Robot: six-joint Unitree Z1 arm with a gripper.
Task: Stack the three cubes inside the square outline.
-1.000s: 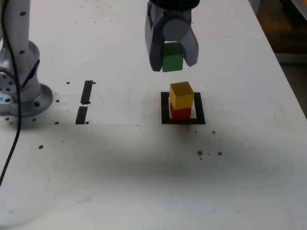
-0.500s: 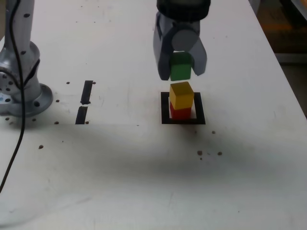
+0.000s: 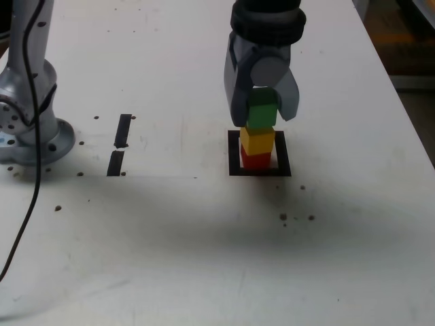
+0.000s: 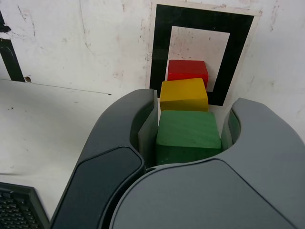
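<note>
1. We take the square outline (image 3: 234,151) as our landmark: inside it the red cube (image 3: 256,161) sits on the table, with the yellow cube (image 3: 257,140) resting on top of it.
2. A second ago our gripper (image 3: 262,109) held the green cube (image 3: 261,113) well above the outline, toward the exterior view's left of the pair. It has since moved across and come down, so the green cube now sits directly over the yellow one.
3. In the exterior view the green cube's underside appears to touch the yellow top; we cannot tell whether its weight already rests there.
4. The jaws are closed on the green cube, one on each side; the wrist view shows it (image 4: 188,136) clamped between them, with yellow (image 4: 184,95) and red (image 4: 188,72) beyond it inside the outline (image 4: 160,52).
5. We judge the stack nearly complete: what remains is releasing the green cube and lifting clear without nudging the column.
</note>
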